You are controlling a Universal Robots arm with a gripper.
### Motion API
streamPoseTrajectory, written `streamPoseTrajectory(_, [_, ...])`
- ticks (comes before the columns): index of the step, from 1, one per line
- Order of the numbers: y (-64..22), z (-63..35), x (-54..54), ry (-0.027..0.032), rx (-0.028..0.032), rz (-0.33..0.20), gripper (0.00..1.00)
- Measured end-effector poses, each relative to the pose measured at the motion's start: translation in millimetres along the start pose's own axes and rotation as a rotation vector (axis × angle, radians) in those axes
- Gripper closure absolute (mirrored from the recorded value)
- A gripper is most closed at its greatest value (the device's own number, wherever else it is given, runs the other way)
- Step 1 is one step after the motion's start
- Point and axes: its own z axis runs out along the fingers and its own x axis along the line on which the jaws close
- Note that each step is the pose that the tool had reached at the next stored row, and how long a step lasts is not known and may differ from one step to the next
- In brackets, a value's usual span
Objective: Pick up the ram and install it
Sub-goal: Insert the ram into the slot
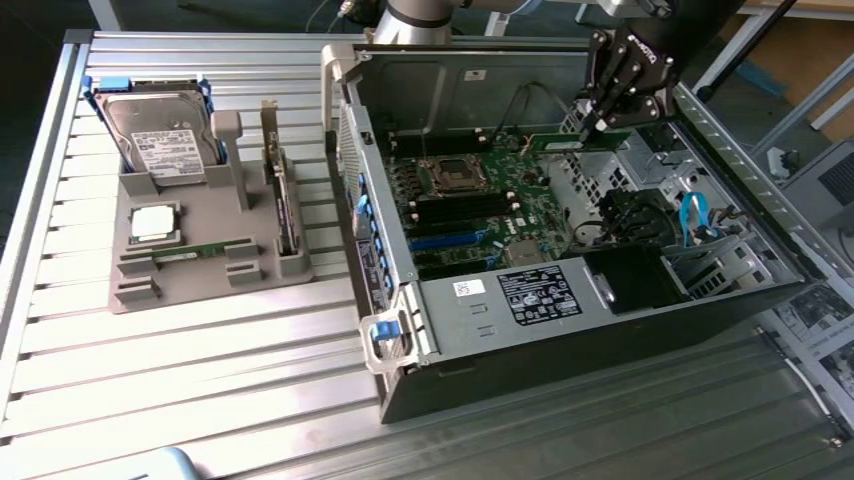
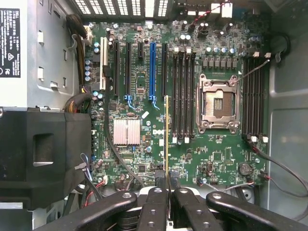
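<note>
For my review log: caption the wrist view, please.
End effector shut on a memory stick, seen edge-on, over the motherboard inside the computer case.

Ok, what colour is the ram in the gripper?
The ram is green; the exterior view shows it best, clamped in the gripper over the motherboard.

My black gripper (image 2: 167, 176) carries a green ram (image 1: 554, 141), gold-edged; on the green motherboard (image 2: 221, 159), one blue slot (image 2: 152, 72) among black slots (image 2: 183, 86), a ribbed silver heatsink (image 2: 126, 131) near it
</note>
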Motion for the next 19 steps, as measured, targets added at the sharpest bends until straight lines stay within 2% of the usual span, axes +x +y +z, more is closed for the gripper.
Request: streamPoseTrajectory(19, [0.0, 4.7, -0.6, 0.0, 0.0, 0.0, 0.88])
